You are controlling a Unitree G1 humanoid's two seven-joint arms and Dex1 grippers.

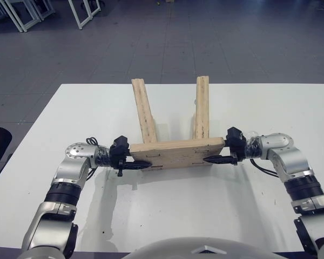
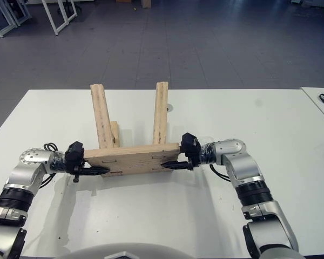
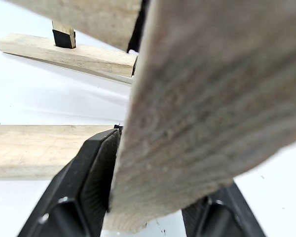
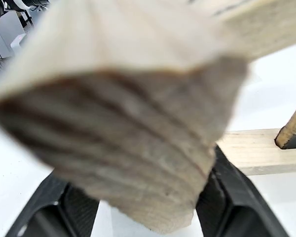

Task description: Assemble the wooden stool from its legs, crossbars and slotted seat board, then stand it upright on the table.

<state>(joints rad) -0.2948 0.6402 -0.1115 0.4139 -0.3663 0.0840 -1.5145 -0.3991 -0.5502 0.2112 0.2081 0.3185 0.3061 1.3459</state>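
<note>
The pale wooden stool (image 1: 175, 135) is tipped on its side near the middle of the white tabletop (image 1: 270, 108), its four plank legs (image 1: 144, 110) pointing away from the robot. The left end effector (image 1: 137, 163) and the right end effector (image 1: 216, 159) each clamp one end of its slotted seat board (image 1: 178, 152).

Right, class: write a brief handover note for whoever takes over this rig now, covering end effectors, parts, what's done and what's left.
Left end effector: shut on the seat board's left end.
Right end effector: shut on its right end.
The board stands on edge on the table. The legs point away from the robot, with a crossbar fitted between them.
Done: assembly looks complete.
Left: tip it upright onto its legs, then release.
</note>
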